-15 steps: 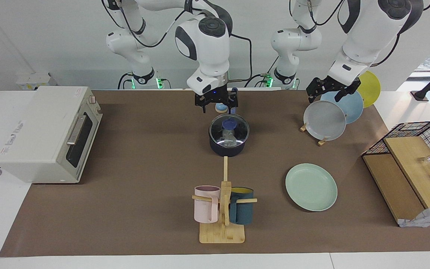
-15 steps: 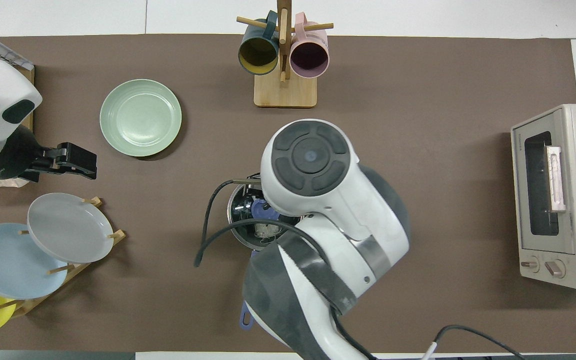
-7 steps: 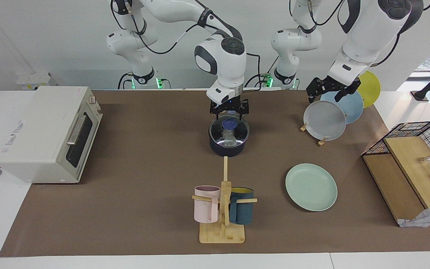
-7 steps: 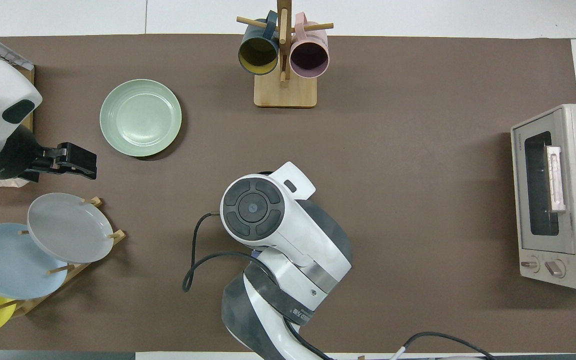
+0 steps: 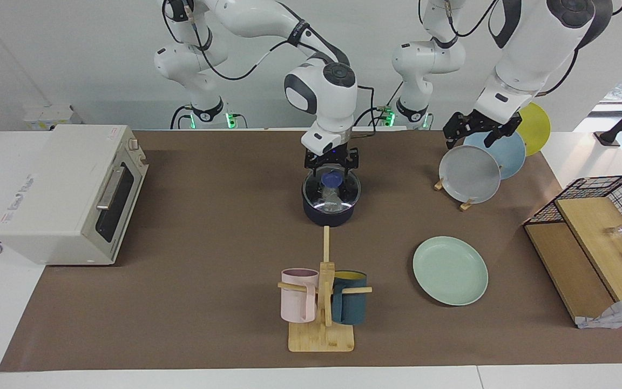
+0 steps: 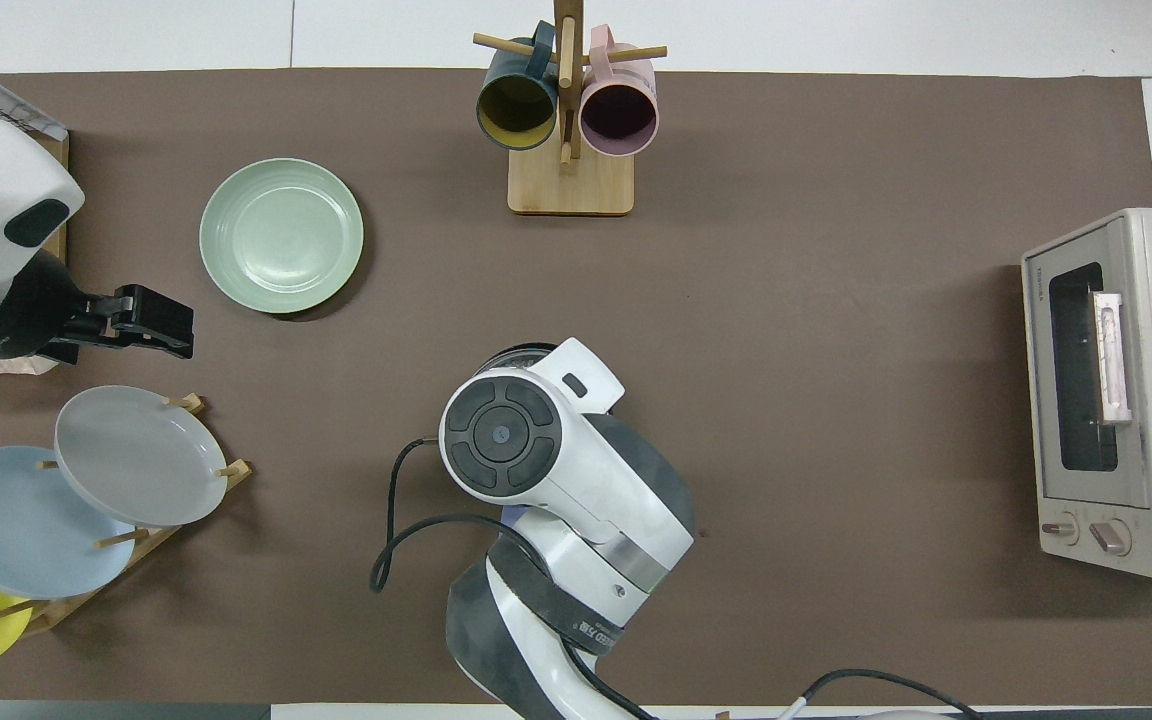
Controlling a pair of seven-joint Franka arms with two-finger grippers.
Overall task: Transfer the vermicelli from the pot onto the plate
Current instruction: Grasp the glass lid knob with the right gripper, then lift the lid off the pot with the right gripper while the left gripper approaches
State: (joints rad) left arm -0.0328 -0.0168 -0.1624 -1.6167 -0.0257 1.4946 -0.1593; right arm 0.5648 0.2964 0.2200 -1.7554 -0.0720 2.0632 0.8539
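Fingers of the right gripper [image 5: 333, 176] stand apart, one on each side of the blue knob [image 5: 333, 178] of the glass lid [image 5: 331, 190]; whether they press on the knob I cannot tell; the lid lies on the pot [image 5: 330, 214] at mid-table, and through it the vermicelli [image 5: 332, 204] shows as a pale tangle inside; the green plate [image 5: 450, 270] lies flat, farther from the robots than the pot and toward the left arm's end of the table; the left gripper [image 5: 475, 132] waits over the plate rack [image 5: 465, 204] with its fingers spread and nothing between them. In the facing view gripper, knob, lid and noodles all show; in the overhead view the right arm covers them, leaving only a sliver of the pot's rim [image 6: 516, 353]; the overhead view shows the left gripper [image 6: 158, 333] between the green plate [image 6: 281, 235] and the rack.
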